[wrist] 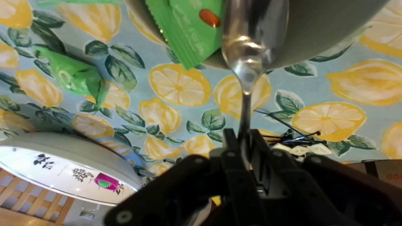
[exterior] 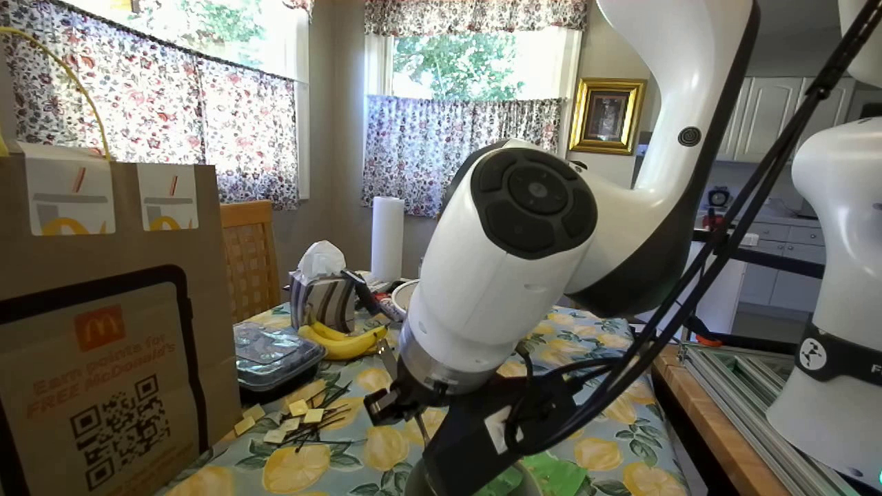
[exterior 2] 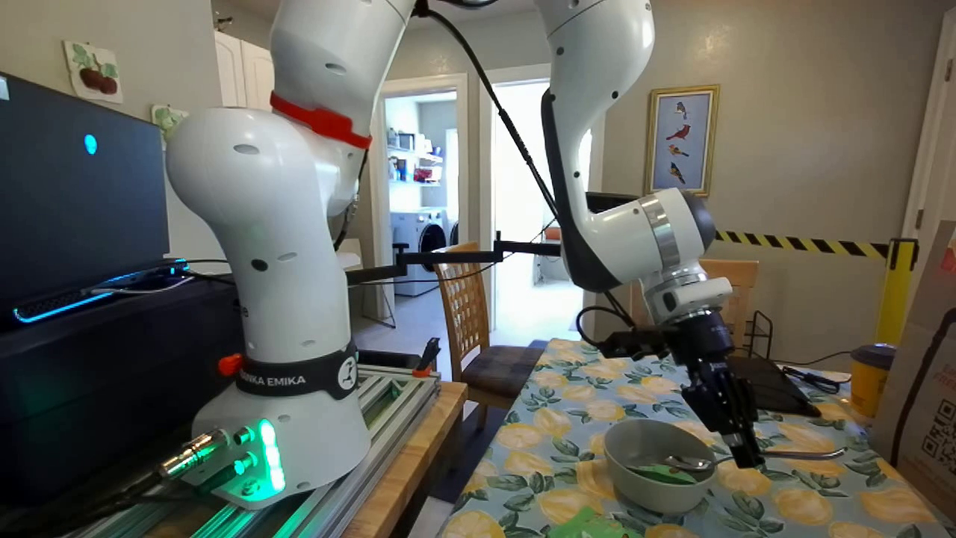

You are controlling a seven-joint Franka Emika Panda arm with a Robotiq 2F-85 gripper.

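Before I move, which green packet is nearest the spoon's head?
The green packet inside the grey bowl, marked with a brown oval, beside the spoon; the other packets lie outside it, on the tablecloth.

Beige walls (exterior 2: 814, 97). Dining table (exterior 2: 556, 433) under lemon-print cloth (exterior: 610, 451). In exterior view: bright daylight through windows (exterior: 455, 65) beyond table's far edge; floral café curtains (exterior: 462, 151) across lower parts; right of them, gilt-framed picture (exterior: 608, 116), then white cabinets (exterior: 747, 127). In exterior view: lattice-back chair (exterior 2: 470, 321) near table's far-left corner; doorway (exterior 2: 462, 149) behind, front-load washer (exterior 2: 411, 235) visible through it; bird print (exterior 2: 681, 142) on wall beyond table's far edge.
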